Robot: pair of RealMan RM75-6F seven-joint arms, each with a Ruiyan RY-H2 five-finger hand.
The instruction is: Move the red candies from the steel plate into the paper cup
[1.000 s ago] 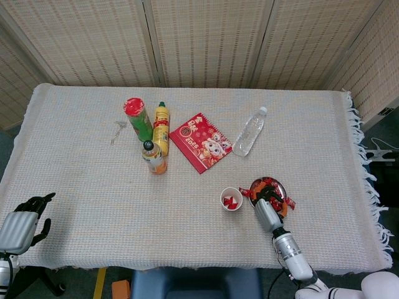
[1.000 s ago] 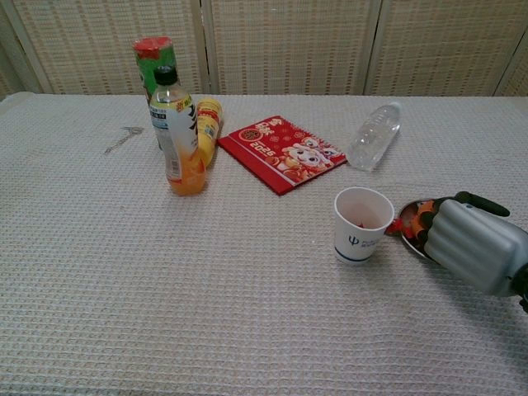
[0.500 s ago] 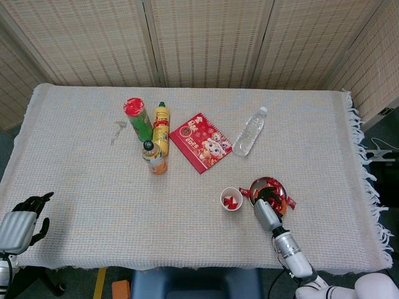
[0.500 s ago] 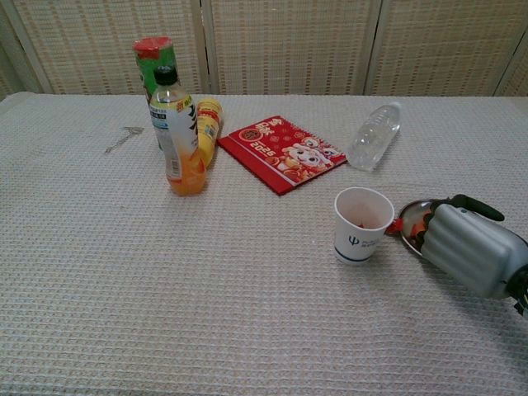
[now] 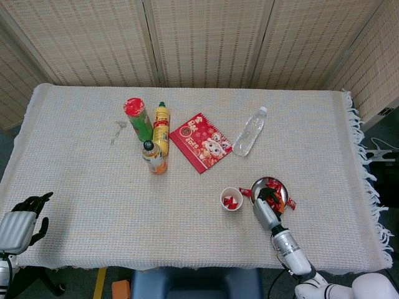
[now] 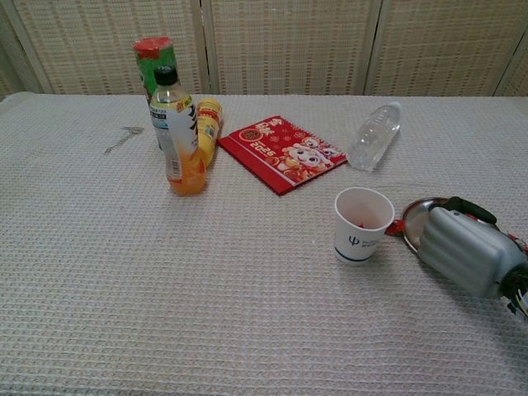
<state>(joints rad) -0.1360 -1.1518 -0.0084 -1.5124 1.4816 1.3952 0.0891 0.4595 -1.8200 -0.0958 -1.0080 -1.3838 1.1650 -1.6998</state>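
A: Hands first. The right hand (image 6: 462, 250) lies over the near edge of the steel plate (image 6: 415, 216), back of the hand up, fingers curled down toward the plate. Whether it holds a candy I cannot tell.

B: And the left hand (image 5: 20, 223)?

A: Over the table's near left corner, dark fingers apart, holding nothing.

B: Where are the red candies (image 5: 276, 187)?

A: Several lie in the plate, a few spill past its rim onto the cloth, and some are already in the paper cup (image 6: 361, 223), which stands upright just left of the plate.

B: Farther back?

A: An orange drink bottle (image 6: 176, 136) stands upright, with a yellow bottle (image 6: 208, 123) and a green can (image 6: 154, 66) behind it; a red booklet (image 6: 280, 152) lies flat, and a clear water bottle (image 6: 374, 136) lies on its side.
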